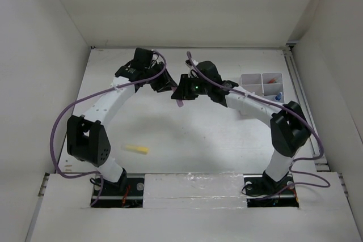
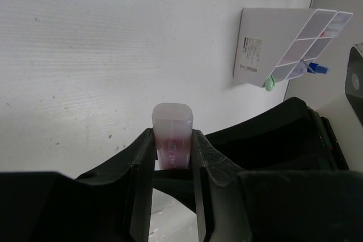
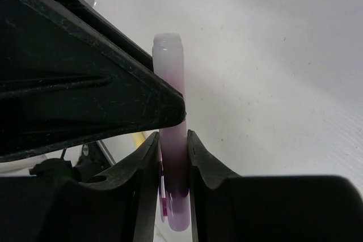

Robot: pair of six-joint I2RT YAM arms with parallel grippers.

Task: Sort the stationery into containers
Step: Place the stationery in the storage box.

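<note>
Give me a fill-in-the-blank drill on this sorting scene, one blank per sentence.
1. The clamped marker in the left pincer is coloured ___.
2. The loose marker on the table is coloured ___.
3. The white box has ___ compartments.
4. That box stands on the ___ arm's side.
Missing words: pink; yellow; four; right.

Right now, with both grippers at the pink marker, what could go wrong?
The left gripper and right gripper both clamp the pink marker; if either pulls before the other opens, it may twist or drop.
The compartment box sits close beside the right forearm, which could knock it while swinging over.
</note>
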